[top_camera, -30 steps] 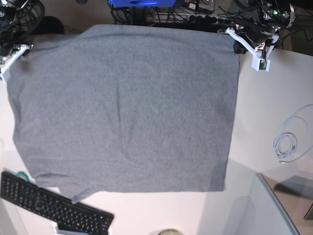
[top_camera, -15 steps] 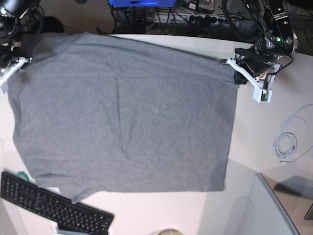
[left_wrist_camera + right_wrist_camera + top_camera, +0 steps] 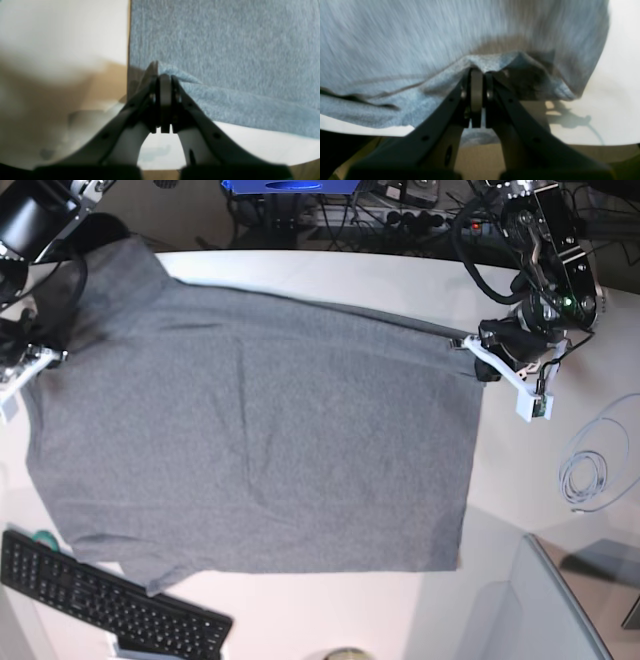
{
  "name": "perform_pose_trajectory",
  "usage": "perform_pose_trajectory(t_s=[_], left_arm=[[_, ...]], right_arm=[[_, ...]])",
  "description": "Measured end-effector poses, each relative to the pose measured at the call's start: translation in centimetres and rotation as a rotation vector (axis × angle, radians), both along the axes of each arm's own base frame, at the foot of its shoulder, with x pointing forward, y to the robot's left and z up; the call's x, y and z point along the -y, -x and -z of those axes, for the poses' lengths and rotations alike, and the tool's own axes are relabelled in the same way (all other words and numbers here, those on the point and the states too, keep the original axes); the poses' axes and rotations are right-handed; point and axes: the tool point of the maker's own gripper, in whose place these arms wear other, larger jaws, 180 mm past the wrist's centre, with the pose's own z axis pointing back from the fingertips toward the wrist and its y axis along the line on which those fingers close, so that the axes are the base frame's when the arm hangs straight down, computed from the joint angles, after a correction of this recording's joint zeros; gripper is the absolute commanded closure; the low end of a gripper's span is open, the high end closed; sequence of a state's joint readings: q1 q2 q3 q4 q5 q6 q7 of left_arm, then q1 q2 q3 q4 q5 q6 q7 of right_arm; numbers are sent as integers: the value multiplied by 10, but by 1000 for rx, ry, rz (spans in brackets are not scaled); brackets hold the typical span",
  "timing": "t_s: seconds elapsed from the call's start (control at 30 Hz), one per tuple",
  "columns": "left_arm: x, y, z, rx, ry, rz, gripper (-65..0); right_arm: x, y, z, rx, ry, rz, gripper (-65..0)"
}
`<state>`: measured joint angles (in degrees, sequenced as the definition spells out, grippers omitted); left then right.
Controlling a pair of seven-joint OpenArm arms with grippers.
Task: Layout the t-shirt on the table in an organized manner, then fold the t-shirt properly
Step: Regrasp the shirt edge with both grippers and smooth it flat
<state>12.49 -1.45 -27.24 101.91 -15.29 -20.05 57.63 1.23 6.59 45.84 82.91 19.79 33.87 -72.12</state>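
The grey t-shirt [image 3: 260, 430] lies spread wide over the white table [image 3: 400, 280]. Its far edge runs at a slant between my two grippers. On the base view's right, my left gripper [image 3: 468, 343] is shut on the shirt's far right corner. The left wrist view shows that gripper [image 3: 163, 75] pinching a small peak of t-shirt [image 3: 225, 45] cloth. On the base view's left, my right gripper [image 3: 48, 358] is shut on the shirt's left edge. In the right wrist view this gripper [image 3: 478, 70] holds bunched t-shirt [image 3: 420, 37] fabric that drapes from it.
A black keyboard [image 3: 110, 600] lies at the near left, with the shirt's hem touching it. A coiled pale cable [image 3: 590, 475] lies at the right. A grey box [image 3: 540, 610] stands at the near right. Dark cables and a blue object [image 3: 290, 185] sit behind the table.
Both grippers have moved toward the near side with the shirt's far edge. A strip of white table now shows behind the shirt. The shirt's near hem has stayed put.
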Motion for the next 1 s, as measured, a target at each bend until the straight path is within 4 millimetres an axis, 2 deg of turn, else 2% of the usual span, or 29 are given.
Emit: perform_pose_trajectory(t_s=[0.2,0.37,0.43,0.5,0.6,0.7,0.77,0.9,1.0], left_arm=[[1,-9,12,-22,34,-16,0],[0,-4,24,-53,48,-26,0],[0,-3,27,-53,56,-32,0],[-6,-7,27,-12,63,-63,0],[-19,-1,36,-31,61,-135,0],[-18,0,37,-27,60,-135,0],[-17,-3,36,-18,63,-130,0],[-16,-3,36,-18,63,-131,0],[-15,-2,45,-38,78,-138,0]], right_arm=[[14,-9,13,-15,-40,27,-5],[15,-12,24,-14,-75,50,-5],[15,-17,24,-4,-81,54,-5],[14,-21,23,5,-84,55,-5],[9,-27,23,-7,-63,-2,-5],[-4,-45,20,40,-55,-58,-5],[-6,-51,18,55,-53,-63,-5],[-1,-49,20,36,-47,4,-3],[0,-51,19,47,-45,19,-3]])
